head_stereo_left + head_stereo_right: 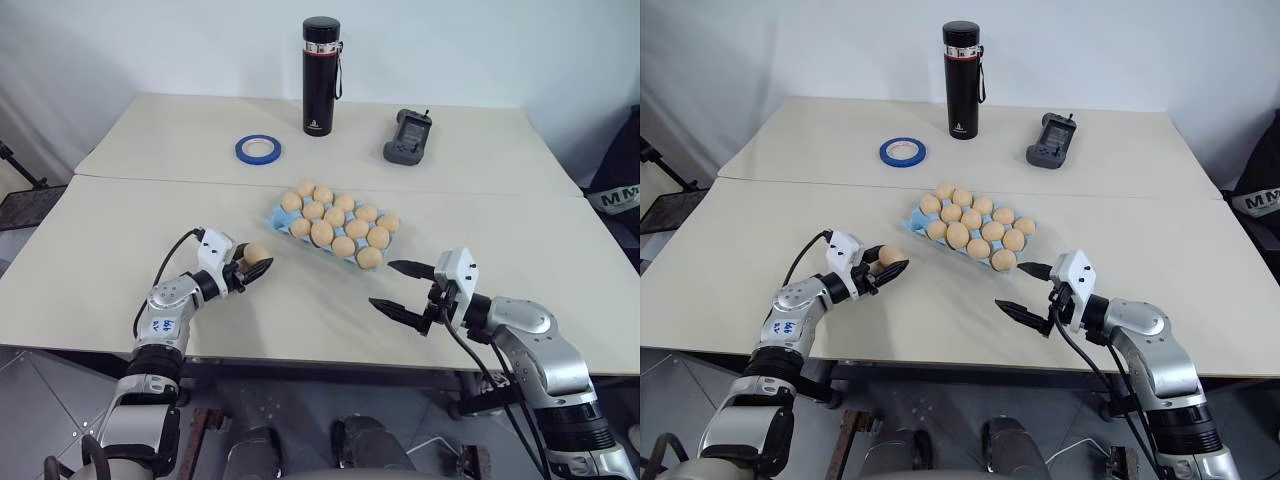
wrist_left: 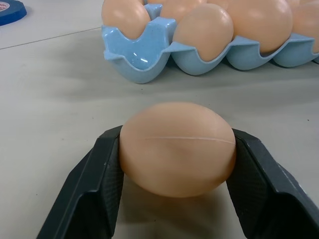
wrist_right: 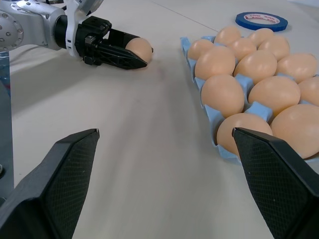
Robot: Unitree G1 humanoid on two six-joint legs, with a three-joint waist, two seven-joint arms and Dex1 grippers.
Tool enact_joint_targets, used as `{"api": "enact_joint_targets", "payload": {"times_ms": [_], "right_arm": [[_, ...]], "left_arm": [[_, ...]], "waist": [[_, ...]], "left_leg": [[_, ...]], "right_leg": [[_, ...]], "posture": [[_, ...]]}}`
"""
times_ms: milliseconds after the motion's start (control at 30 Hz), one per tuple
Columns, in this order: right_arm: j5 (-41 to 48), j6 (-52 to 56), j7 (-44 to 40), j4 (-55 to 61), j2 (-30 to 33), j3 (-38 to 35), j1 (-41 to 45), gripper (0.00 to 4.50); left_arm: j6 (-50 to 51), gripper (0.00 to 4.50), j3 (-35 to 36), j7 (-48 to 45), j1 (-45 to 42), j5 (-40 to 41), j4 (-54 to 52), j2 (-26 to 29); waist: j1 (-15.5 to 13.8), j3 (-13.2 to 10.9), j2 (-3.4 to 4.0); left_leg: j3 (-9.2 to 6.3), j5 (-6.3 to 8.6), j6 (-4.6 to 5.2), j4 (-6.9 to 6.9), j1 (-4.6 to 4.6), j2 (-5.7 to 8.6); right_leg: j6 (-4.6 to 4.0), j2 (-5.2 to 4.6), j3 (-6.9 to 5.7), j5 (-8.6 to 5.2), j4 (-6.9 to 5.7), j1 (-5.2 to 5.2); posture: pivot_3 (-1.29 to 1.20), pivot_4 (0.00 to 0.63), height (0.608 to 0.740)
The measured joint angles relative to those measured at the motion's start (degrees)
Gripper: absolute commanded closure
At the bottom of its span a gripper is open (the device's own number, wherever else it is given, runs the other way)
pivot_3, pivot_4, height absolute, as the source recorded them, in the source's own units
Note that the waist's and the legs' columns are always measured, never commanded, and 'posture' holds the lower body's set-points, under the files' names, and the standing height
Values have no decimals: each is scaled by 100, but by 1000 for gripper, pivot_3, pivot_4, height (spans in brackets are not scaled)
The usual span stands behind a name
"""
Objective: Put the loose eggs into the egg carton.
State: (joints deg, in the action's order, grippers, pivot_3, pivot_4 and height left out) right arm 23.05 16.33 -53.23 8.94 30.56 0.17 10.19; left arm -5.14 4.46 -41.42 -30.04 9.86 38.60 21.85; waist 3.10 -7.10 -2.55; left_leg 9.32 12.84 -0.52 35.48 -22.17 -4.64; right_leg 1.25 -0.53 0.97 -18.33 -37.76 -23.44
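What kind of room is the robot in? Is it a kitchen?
Probably not a kitchen; more likely a lab or test room. Two plain tables stand against a bare white wall, and a blue tape roll, a black flask and a handheld device sit beside the egg carton.

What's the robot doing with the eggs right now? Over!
Left gripper shut on loose egg. Right gripper open, empty. Egg carton has one empty corner cup. Nothing in the way.
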Motion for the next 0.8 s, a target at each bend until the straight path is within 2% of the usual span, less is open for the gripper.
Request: {"api": "enact_joint_targets", "payload": {"times_ms": [267,467,800], "right_arm": [[-6,-65,-2,-59,1,-6,47,0],[-30,-130,-3,-194,1,-7,78,0],[-51,-375,-38,-470,0,-7,87,0]], "left_arm": [[-151,2001,6,347,-142,-11,-5,-316],[-312,2001,11,686,-690,-47,107,-366],[-734,2001,16,846,-1834,-198,1490,-404]], "waist": [[-29,-58,5],[-29,-111,-10],[-27,-149,-17]], "left_leg": [[0,0,0,0,-5,2],[0,1,-2,-10,-11,2],[0,6,2,-24,-17,5]], "right_leg": [[4,-3,0,0,7,0],[8,0,0,-3,10,-8],[23,3,0,-19,15,-17]], "posture": [[0,150,740],[0,150,740],[0,150,740]]}}
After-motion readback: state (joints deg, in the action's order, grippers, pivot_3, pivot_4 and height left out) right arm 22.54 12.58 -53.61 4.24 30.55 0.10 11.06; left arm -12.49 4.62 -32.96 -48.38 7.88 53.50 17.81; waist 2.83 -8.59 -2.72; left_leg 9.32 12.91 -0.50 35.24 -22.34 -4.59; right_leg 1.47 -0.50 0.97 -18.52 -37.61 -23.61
